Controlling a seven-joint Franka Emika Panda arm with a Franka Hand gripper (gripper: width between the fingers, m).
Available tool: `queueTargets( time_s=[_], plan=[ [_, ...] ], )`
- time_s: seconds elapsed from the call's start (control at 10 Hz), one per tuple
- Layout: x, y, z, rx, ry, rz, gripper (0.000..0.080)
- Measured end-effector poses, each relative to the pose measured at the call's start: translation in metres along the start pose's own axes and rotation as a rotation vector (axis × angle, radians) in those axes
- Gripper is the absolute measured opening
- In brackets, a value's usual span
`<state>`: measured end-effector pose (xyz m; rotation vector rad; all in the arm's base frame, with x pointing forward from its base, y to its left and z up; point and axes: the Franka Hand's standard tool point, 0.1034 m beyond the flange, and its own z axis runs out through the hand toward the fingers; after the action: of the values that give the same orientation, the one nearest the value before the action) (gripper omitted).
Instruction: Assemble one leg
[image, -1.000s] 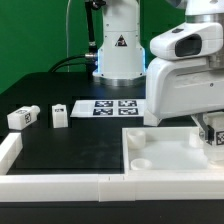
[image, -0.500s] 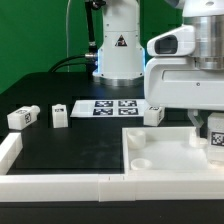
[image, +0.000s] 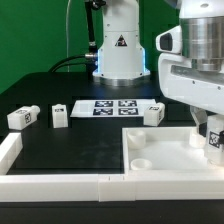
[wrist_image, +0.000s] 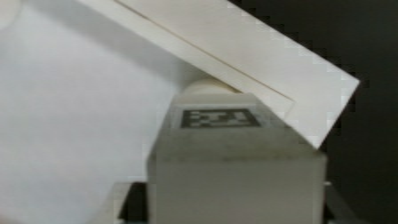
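Note:
My gripper (image: 211, 133) is shut on a leg (image: 214, 141), a small white block with a black-and-white tag. It holds the leg over the right edge of the large white tray-like piece (image: 165, 158). In the wrist view the held leg (wrist_image: 231, 160) fills the space between the dark fingers (wrist_image: 135, 202), tag facing the camera, with a corner of the tray-like piece (wrist_image: 214, 50) beyond it. Three more legs lie on the black table: two at the exterior view's left (image: 22, 117) (image: 60, 115) and one behind the tray-like piece (image: 153, 113).
The marker board (image: 108, 107) lies flat at the middle back in front of the robot base (image: 118, 50). A white L-shaped fence (image: 60, 184) runs along the front and left edge of the table.
The arm has turned its wrist in place with the leg in its grip, uncovering the leg that lies behind the tray-like piece.

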<state>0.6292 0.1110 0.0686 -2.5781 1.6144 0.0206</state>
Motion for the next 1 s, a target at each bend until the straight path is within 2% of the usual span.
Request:
queueTargets(
  time_s=[0.2,0.3,0.4,0.5,0.6,0.8,1.0],
  plan=[
    [0.0003,0.0002,-0.0001,0.001,0.001,0.007,0.0291],
    [0.0001,0.0003,0.0001,0.001,0.001,-0.033,0.0389],
    [-0.001,-0.0001,0.0002,0.001,0.0,-0.033,0.056],
    [-0.0045,-0.0019,-0.001,0.0,0.002,-0.108,0.056],
    [-0.0065,-0.0037,-0.0023,-0.003,-0.002,-0.286,0.0629],
    [0.0008,-0.0008,-0.002,-0.005,-0.006,-0.573,0.0648],
    [0.0001,0.0024,0.0014,-0.01,0.005,-0.873,0.0649]
  ],
)
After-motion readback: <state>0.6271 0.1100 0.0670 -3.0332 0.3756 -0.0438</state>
